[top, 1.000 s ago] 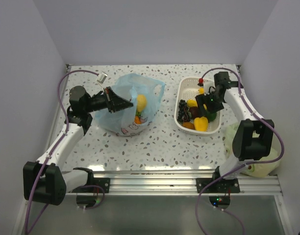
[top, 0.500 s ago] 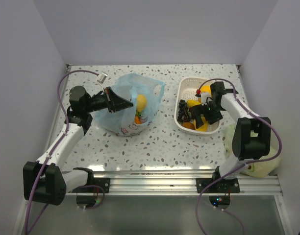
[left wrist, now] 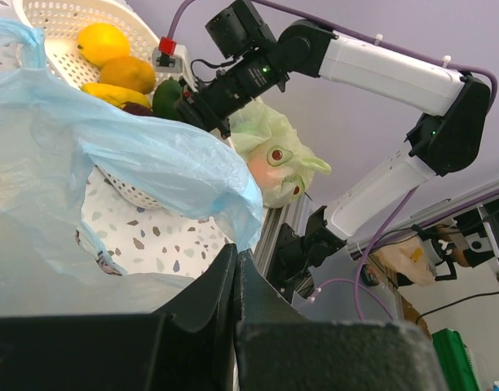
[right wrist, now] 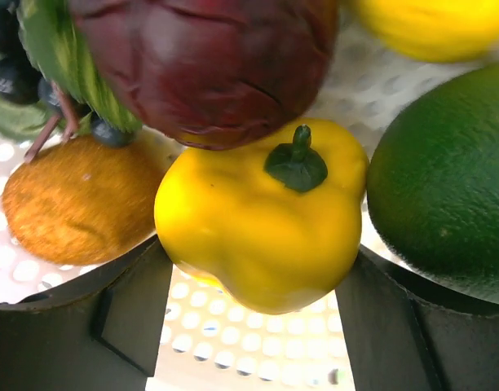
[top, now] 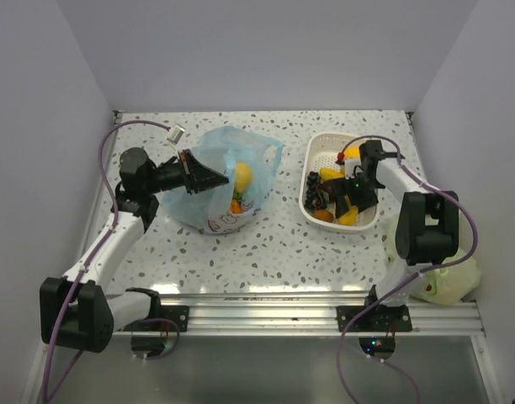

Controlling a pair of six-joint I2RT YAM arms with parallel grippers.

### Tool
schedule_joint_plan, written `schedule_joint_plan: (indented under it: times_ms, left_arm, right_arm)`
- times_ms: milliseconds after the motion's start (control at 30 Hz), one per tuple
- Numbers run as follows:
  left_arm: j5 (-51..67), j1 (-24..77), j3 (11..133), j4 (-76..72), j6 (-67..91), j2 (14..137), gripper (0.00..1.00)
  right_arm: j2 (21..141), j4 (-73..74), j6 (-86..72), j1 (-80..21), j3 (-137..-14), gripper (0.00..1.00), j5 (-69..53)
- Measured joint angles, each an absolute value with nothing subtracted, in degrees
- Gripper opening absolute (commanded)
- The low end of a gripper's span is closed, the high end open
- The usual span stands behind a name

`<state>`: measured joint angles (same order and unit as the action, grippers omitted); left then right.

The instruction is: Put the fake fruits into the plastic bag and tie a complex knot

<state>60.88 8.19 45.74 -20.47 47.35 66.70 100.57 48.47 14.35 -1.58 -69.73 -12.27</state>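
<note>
**Right gripper over yellow pepper in basket; left pinching bag rim**

Landmark: white basket [top: 313, 165].
- Right gripper [right wrist: 251, 273] is down inside the basket, fingers [right wrist: 123, 322] spread either side of a yellow pepper [right wrist: 258, 232]. Can't tell if they touch it.
- Around the pepper in the basket: dark purple fruit [right wrist: 205, 65], green fruit [right wrist: 445, 204], orange fruit [right wrist: 74, 204].
- The plastic bag [top: 215, 215] sits just left of the basket, mouth open, with a yellow fruit [top: 242, 175] and an orange one [top: 236, 204] inside.
- Left gripper [top: 212, 178] is left of the basket, jaws pressed together on the bag's rim.
- Pale green bag [top: 443, 286] lies nearer the arm bases, right of the basket.
</note>
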Motion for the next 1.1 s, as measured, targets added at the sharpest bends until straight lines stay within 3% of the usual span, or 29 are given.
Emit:
schedule_joint_plan:
  times_ms: [100,200,533,767,933,1067,1100]
  left_arm:
    - [60.86,8.19,45.74,-20.43,47.35,66.72,0.00]
    - [60.86,8.19,45.74,-20.43,47.35,66.72,0.00]
    - [60.88,8.19,45.74,-20.69,48.73,66.81,0.00]
    - [60.90,8.19,45.74,-21.52,49.58,66.81,0.00]
    - [60.90,8.19,45.74,-22.52,51.16,66.81,0.00]
    - [60.90,8.19,45.74,-23.35,52.14,66.81,0.00]
    - [60.90,8.19,45.74,-23.53,52.40,66.81,0.00]
  right_arm:
    - [101.32,49.32,15.25,-0.60,-72.20,0.27,-11.64]
    - [101.16,51.86,16.25,0.62,-75.70,0.20,-11.88]
    - [96.60,57.39,13.93,-0.58,-88.12,0.11,-23.83]
    - [98.45,46.83,0.82,-15.59,-92.77,0.13,-33.15]
    - [105.71,37.45,-8.51,-26.98,-99.44,0.25,-35.77]
    - [111.15,32.32,-12.40,-32.95,-103.55,0.57,-35.66]
    - [112.16,31.55,-12.99,-34.17,-103.90,0.72,-35.57]
